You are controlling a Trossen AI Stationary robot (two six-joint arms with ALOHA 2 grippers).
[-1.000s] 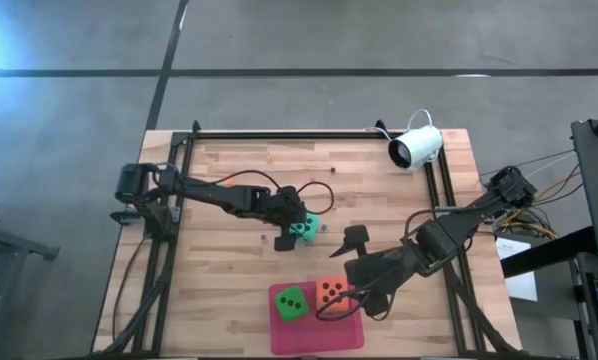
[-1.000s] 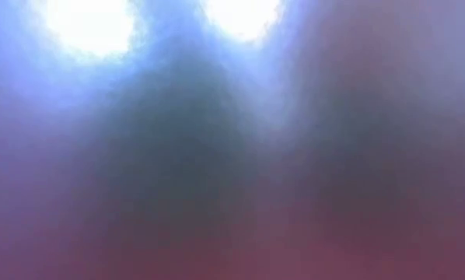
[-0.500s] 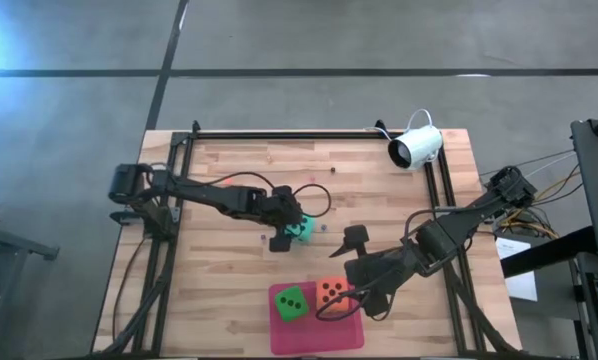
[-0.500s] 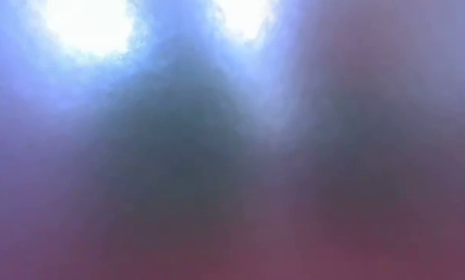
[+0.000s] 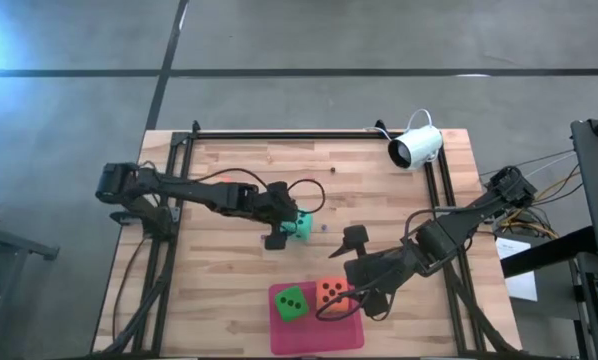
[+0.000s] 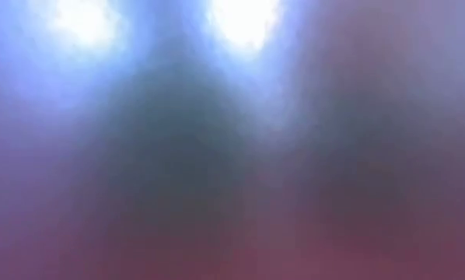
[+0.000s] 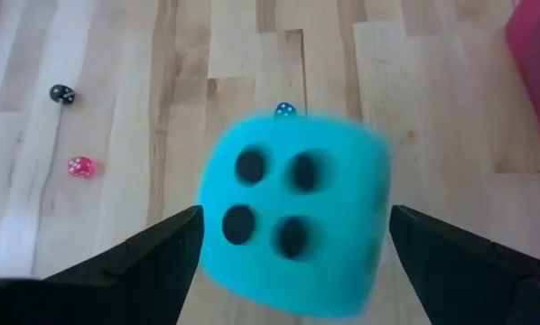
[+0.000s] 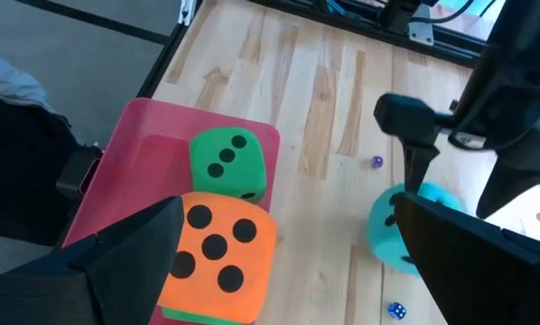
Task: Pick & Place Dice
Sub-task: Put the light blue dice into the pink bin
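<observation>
1. The left end effector is being held at mid-worktop with its two dark fingers spread around the teal foam cube with black pips; in the left wrist view the teal cube is sitting squarely between the fingers, four pips facing the camera. Whether the pads are actually pressing the cube's sides cannot be told; the jaws are standing wide, and a slim gap seems to be showing on each side.

2. The right end effector is being kept released, fingers wide apart, over the near right part of the worktop, just beside the orange-red foam cube, with nothing held.

3. The orange-red cube and a bright green foam cube are lying together in the shallow pink rectangular tray at the near edge of the light wooden worktop. In the right wrist view another green edge seems to be peeking out beneath the orange-red cube.

4. The relation being relied on for the coming move, as judged: the pink tray is lying toward the near edge and slightly rightward of the teal cube, and the left arm is clearly the nearer one to that cube.

5. A few tiny dice are being left scattered on the boards; the low view is showing nothing usable.
</observation>
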